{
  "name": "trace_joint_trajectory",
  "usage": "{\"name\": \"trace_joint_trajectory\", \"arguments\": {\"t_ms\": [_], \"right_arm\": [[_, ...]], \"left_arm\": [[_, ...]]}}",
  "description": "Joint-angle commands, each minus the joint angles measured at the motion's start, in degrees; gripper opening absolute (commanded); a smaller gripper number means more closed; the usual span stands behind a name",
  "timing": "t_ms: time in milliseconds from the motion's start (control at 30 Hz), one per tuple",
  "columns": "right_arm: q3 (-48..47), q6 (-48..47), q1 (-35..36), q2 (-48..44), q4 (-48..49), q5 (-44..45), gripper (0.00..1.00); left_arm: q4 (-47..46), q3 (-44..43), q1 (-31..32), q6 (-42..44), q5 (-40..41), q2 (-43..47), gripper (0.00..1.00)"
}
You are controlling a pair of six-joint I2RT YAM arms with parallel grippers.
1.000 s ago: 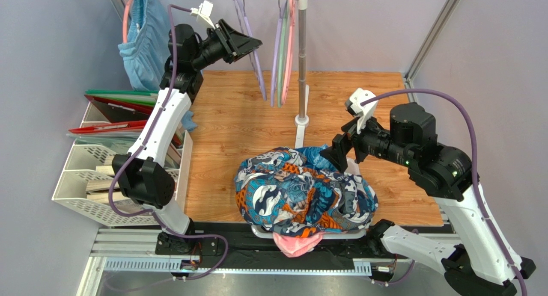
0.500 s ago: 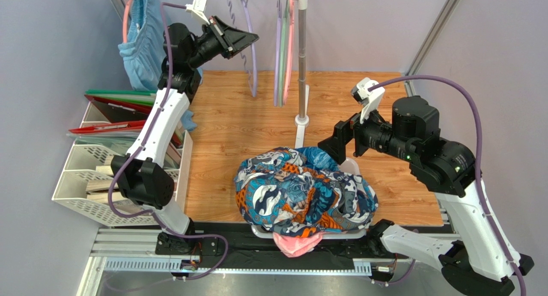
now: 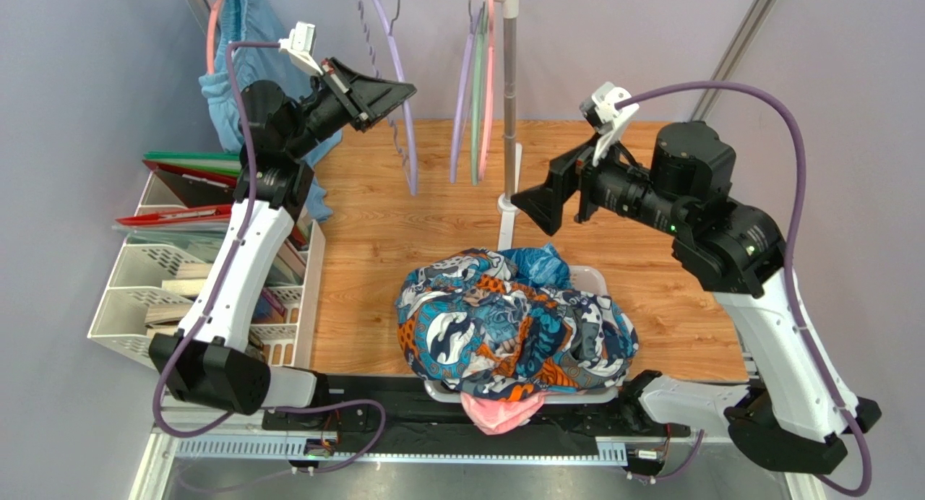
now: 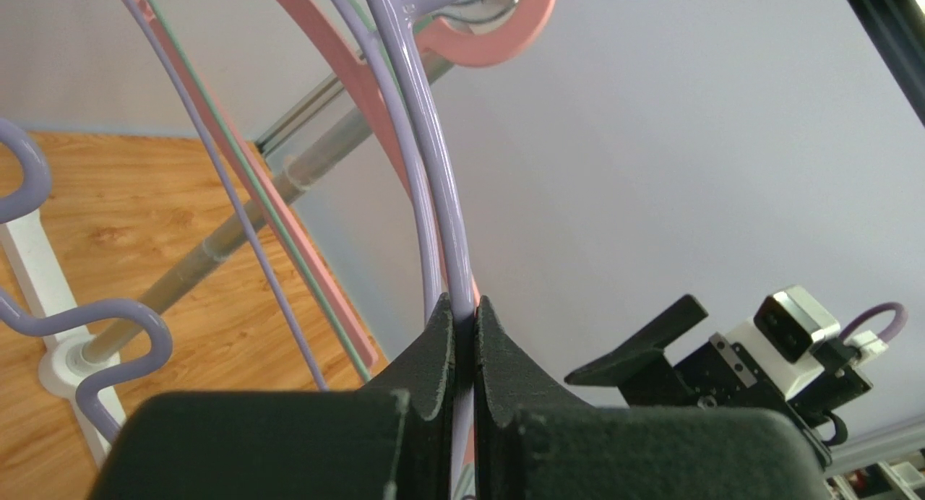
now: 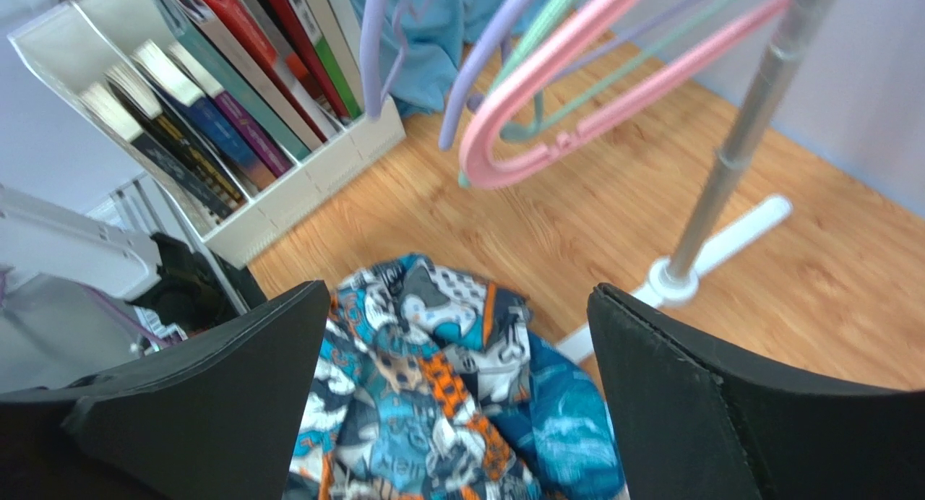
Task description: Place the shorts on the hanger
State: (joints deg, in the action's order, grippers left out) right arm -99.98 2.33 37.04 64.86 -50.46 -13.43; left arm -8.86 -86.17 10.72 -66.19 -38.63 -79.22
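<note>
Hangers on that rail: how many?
5. A pink hanger carries the blue shorts, far left; the lavender hanger sits in the left gripper; another lavender, a green and a pink one bunch beside the pole. More may be hidden.

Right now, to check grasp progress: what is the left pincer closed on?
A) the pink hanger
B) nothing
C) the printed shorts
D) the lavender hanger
D: in the left wrist view, the left pincer is clamped on the thin arm of the lavender hanger.
</note>
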Motion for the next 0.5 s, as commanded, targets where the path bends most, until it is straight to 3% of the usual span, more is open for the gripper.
{"name": "trace_joint_trajectory", "arguments": {"t_ms": [0, 233, 467], "right_arm": [[-4.2, 3.2, -0.2, 3.8, 10.7, -5.5, 0.94], [-13.2, 8.5, 3.9, 15.6, 15.7, -6.9, 0.87], [-11.9, 5.6, 15.4, 19.9, 21.0, -0.5, 0.79]], "left_arm": [[-1.3, 3.5, -0.3, -0.4, 2.2, 7.2, 0.00], [4.4, 14.6, 0.2, 2.3, 11.6, 19.5, 0.00], [6.5, 19.6, 2.4, 3.6, 13.5, 26.0, 0.00]]}}
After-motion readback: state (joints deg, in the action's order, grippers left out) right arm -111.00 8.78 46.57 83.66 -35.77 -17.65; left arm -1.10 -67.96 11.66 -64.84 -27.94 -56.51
